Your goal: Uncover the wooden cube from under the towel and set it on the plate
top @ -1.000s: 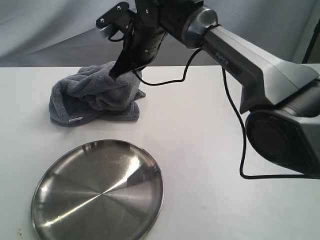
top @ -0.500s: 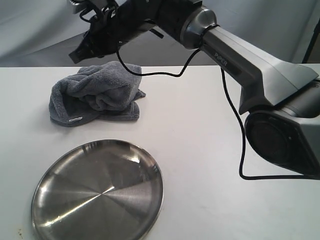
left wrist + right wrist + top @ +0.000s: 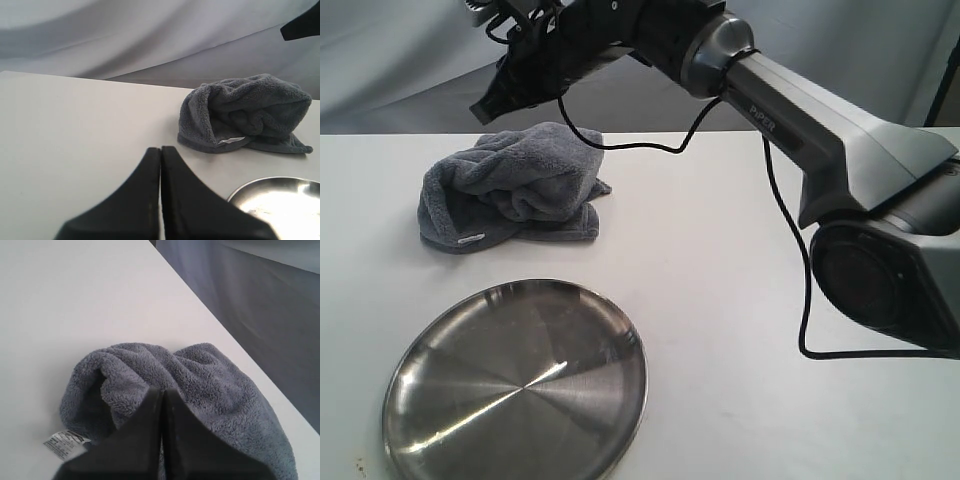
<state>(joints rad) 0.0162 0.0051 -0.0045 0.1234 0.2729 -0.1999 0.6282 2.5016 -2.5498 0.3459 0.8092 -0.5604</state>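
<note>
This looks like a robot lab test bench. A bare white table (image 3: pixel 720 300) fills the exterior view, closed off at 12 o'clock by a grey cloth backdrop (image 3: pixel 400 60) hung in loose folds. A grey-and-black arm (image 3: pixel 840 140) lettered PIPER rises from 3 o'clock, with a black cable (image 3: pixel 805 300) looping off it above the table. The props are a towel (image 3: pixel 510 185) at 10 o'clock and a plate (image 3: pixel 515 385) at 7 o'clock.

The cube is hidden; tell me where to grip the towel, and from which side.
Pinch the towel at its humped top fold, coming down from above with the right gripper, now shut above it. The plush bunches up there; its hem lies flat on the table.
</note>
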